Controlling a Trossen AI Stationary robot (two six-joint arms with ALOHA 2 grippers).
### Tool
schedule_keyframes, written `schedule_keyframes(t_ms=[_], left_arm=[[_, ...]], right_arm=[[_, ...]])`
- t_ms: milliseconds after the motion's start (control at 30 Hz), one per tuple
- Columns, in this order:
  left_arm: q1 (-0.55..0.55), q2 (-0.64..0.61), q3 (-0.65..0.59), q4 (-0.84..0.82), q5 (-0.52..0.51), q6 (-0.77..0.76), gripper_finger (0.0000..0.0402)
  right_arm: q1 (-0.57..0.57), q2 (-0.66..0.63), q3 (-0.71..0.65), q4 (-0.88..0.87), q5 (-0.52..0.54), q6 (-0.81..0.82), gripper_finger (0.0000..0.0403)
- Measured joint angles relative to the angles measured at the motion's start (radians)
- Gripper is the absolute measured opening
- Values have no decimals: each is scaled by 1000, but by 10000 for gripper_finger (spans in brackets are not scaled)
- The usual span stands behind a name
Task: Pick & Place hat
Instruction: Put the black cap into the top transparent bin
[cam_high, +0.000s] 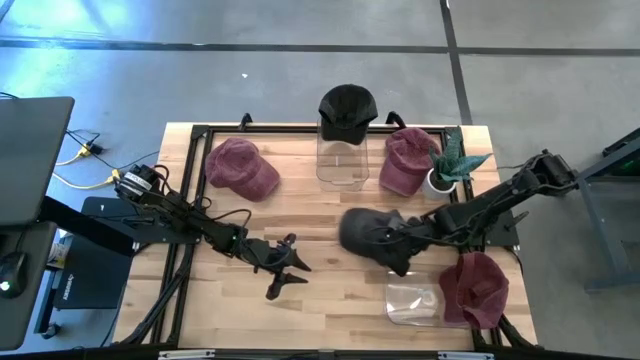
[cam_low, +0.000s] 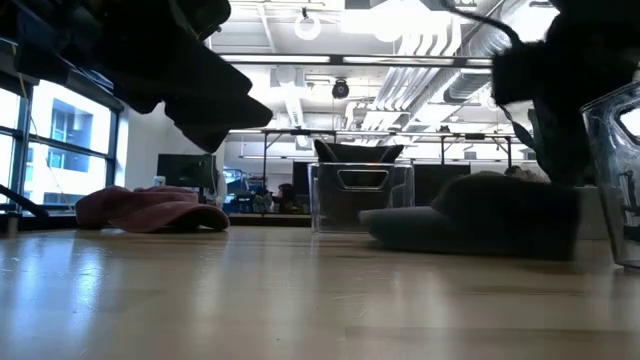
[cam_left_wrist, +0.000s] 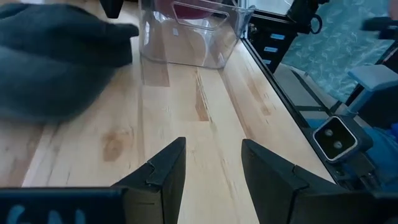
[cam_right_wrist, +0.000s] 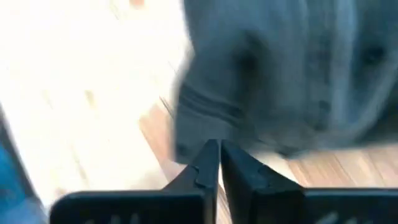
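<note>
Black hat: lies flat on the table, directly at the tip of the right gripper, which is the nearer arm and stands closed, though whether it pinches any fabric is hard to tell. Left gripper: parted about halfway, empty, well to the side of the hat. Clear bin: just beside the right gripper, on the side away from the hat.
</note>
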Motion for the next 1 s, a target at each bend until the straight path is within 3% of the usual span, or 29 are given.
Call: schedule_keyframes(t_ms=[100,200,400,600,800,867,1000], left_arm=[[0,0,0,8,-21,15,152],[0,0,0,34,-61,48,152],[0,0,36,47,-220,193,152],[0,0,217,-183,-440,380,152],[2,0,430,-485,-640,420,152],[14,0,485,-536,-637,406,152],[35,0,532,-606,-506,329,152]], right_arm=[[-19,1,0,120,74,7,29],[-39,3,0,234,121,-14,16],[-71,26,2,437,196,-158,9],[-70,73,2,616,236,-360,4],[-56,70,2,674,301,-532,3],[-64,60,2,669,271,-597,7],[-64,17,2,585,197,-737,17]])
